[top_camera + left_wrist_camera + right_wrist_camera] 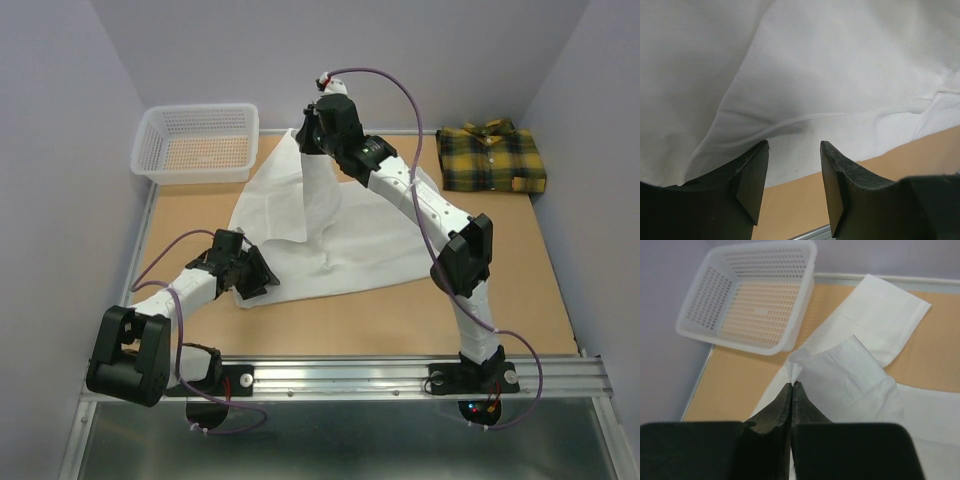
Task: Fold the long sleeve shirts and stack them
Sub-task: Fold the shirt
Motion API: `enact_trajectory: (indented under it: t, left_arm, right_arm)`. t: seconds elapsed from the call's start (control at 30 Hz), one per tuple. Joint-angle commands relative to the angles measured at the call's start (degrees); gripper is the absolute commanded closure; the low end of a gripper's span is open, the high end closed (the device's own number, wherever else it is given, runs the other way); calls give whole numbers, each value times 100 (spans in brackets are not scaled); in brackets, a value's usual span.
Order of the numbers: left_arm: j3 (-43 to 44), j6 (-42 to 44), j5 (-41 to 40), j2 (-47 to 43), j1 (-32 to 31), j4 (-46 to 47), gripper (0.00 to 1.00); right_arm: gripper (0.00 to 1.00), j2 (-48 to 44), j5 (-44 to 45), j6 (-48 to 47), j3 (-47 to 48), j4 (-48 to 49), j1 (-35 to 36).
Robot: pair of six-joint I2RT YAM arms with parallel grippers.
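Note:
The white shirt (330, 235) lies spread over the middle of the table. My right gripper (793, 383) is shut on a corner of its sleeve cuff (840, 372) and holds that sleeve up above the cloth, near the far edge. My left gripper (794, 146) stands open at the shirt's near left hem (805, 120), nothing between its fingers. The left arm's head (240, 268) rests low over that corner. The plaid shirt (492, 158) lies folded at the far right corner.
A white mesh basket (196, 143) stands at the far left corner, its rim (747, 342) close to the lifted sleeve. Bare tan tabletop (400, 320) runs along the near edge before the metal rail (400, 375). Lilac walls close in both sides.

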Motion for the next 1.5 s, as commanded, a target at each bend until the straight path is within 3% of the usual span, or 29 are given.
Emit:
enact_trajectory:
  t: [0.0, 0.37, 0.73, 0.87, 1.0, 1.27, 1.47]
  left_arm:
    - [-181, 37, -146, 25, -18, -175, 43]
    - [-199, -25, -199, -27, -27, -184, 43]
    - [-216, -60, -243, -63, -18, -210, 43]
    - [-208, -60, -252, -62, -27, -228, 43]
    - [-225, -77, -243, -80, -27, -219, 43]
    - [-216, -77, -269, -80, -27, -219, 43]
    - [-216, -86, -278, -89, -27, -210, 43]
  right_arm:
    - [99, -167, -706, -347, 107, 1057, 106]
    - [99, -203, -241, -681, 211, 1797, 106]
    - [99, -159, -707, -700, 236, 2254, 106]
    - [100, -9, -84, -621, 422, 2254, 106]
    - [99, -79, 269, -717, 194, 2421, 106]
    - [99, -412, -372, -840, -351, 2483, 106]
    - [99, -1309, -917, -1095, -1685, 2492, 106]
